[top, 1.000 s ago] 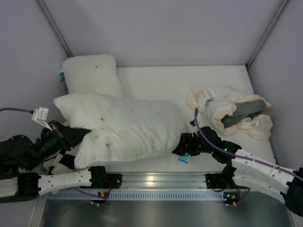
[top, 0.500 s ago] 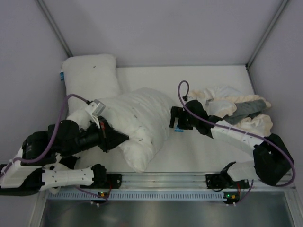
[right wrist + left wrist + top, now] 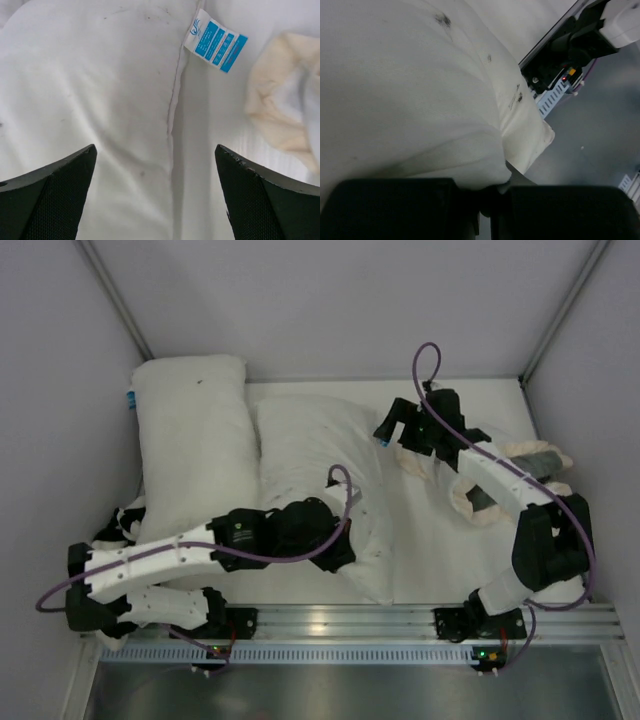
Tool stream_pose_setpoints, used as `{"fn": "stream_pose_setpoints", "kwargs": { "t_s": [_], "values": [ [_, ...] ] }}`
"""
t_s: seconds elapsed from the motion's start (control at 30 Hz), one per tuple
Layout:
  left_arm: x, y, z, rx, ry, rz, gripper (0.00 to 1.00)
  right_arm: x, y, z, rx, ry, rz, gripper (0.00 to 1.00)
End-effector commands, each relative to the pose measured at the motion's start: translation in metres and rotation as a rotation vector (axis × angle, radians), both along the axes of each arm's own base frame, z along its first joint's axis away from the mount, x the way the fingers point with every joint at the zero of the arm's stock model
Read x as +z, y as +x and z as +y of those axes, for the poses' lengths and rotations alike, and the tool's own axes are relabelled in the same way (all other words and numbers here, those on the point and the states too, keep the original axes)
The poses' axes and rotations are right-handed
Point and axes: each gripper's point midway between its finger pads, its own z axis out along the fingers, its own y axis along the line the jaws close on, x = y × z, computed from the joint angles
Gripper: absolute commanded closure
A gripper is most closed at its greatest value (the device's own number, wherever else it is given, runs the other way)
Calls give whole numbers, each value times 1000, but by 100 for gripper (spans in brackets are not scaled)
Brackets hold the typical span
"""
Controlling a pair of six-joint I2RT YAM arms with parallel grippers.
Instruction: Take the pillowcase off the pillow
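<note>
Top external view: the pillow (image 3: 310, 465) lies lengthwise at centre frame on the tabletop (image 3: 425, 540), touching a second white pillow (image 3: 190, 450) on its left. The pillowcase (image 3: 545, 455) lies crumpled at right of frame, apart from the pillow and partly covered by the right arm. The left end effector (image 3: 338, 540) rests on the pillow's lower portion; the right end effector (image 3: 390, 430) is at the pillow's upper right corner. Left wrist view: fingers (image 3: 395, 205) drawn together, clamped on a fold of the speckled pillow (image 3: 410, 95). Right wrist view: fingers (image 3: 50, 195) spread apart, holding nothing, above the pillow (image 3: 90, 85); blue tag (image 3: 215, 45) at top, pillowcase trim (image 3: 275, 115) at right edge.
</note>
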Motion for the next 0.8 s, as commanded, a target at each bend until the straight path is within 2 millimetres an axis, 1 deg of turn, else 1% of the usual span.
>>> {"fn": "stream_pose_setpoints", "kwargs": {
  "t_s": [0.0,0.03,0.07,0.1,0.13,0.17,0.2,0.23,0.27,0.3,0.33,0.37,0.4,0.43,0.47,0.5,0.53,0.6,0.63,0.67,0.7,0.73,0.77],
  "values": [
    [-14,8,-41,-55,-33,-5,100,60,-21,-40,-70,-61,-129,3],
    [-17,11,-49,-59,-39,-5,100,69,-28,-45,-74,-72,-155,3],
    [-30,13,-58,-73,-14,7,100,70,-37,-48,-68,-76,-158,2],
    [-33,10,-64,-101,-18,25,100,89,-49,-50,-62,-60,-205,1],
    [-31,12,-74,-119,-47,34,100,92,-59,-51,-44,-61,-208,1],
    [-44,14,-81,-127,-28,54,100,98,-71,-54,-40,-56,-226,1],
    [-48,15,-87,-139,-31,66,100,97,-77,-57,-38,-59,-228,1],
    [-47,18,-95,-156,-58,80,100,86,-85,-61,-42,-77,-207,0],
    [-59,23,-100,-154,-43,102,100,90,-94,-65,-51,-75,-224,1],
    [-63,25,-104,-157,-51,119,100,86,-99,-69,-61,-81,-223,1],
    [-67,31,-106,-165,-64,149,100,81,-103,-74,-79,-91,-218,1],
    [-78,39,-111,-156,-69,177,100,72,-111,-79,-92,-99,-211,1],
    [-81,42,-113,-157,-75,196,100,68,-115,-82,-101,-106,-207,1],
    [-89,51,-114,-150,-90,230,100,60,-122,-87,-114,-114,-202,1],
    [-96,54,-112,-146,-82,259,100,58,-125,-88,-112,-115,-205,0],
    [-96,66,-112,-128,-106,265,100,54,-129,-89,-109,-118,-205,1],
    [-101,68,-111,-120,-108,283,100,45,-133,-90,-103,-126,-195,1],
    [-111,76,-104,-88,-115,311,100,44,-139,-93,-93,-140,-220,1],
    [-109,77,-101,-75,-129,317,100,35,-143,-95,-88,-153,-211,1],
    [-118,75,-93,-58,-118,330,100,37,-147,-97,-91,-153,-236,1],
    [-118,78,-90,-42,-130,325,100,35,-148,-100,-95,-166,-240,0],
    [-112,79,-85,-22,-145,313,100,30,-151,-107,-120,-182,-249,1],
    [-121,76,-77,-6,-132,321,100,29,-153,-110,-134,-189,-255,0]
  ]
}}
